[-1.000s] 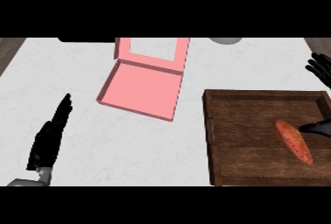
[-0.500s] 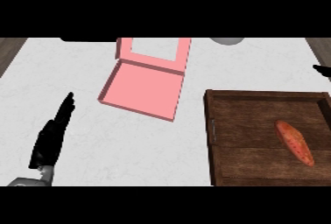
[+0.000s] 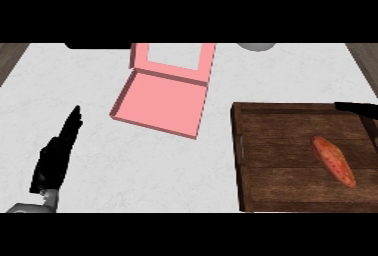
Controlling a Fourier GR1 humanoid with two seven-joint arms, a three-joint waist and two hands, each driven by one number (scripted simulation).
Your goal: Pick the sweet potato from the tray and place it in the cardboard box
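Orange and tapered, with a mottled skin, the sweet potato (image 3: 334, 161) lies at a slant on the dark wooden tray (image 3: 277, 145) at the lower right of the frame. It rests on the tray's plank floor, touched by no hand. The tray is rectangular, built of grained boards with a raised rim, and a small metal handle shows on its left wall.

Up and left of the tray, near the top centre, sits the cardboard box (image 3: 164, 102), pink, flat and shallow, with its lid (image 3: 176, 57) hinged open and standing back towards the top edge. Box and tray are apart.

Both stand on a white, faintly marbled counter (image 3: 148, 165).

At the lower left, the left hand (image 3: 55, 155) is black, its fingers straight, held together and pointing up the frame, holding nothing. At the right edge, above the tray's far corner, only a thin black sliver of the right hand (image 3: 358, 107) shows; whether its fingers are spread or curled cannot be told.

A pale grey rounded object (image 3: 256, 46) peeks in at the top edge.
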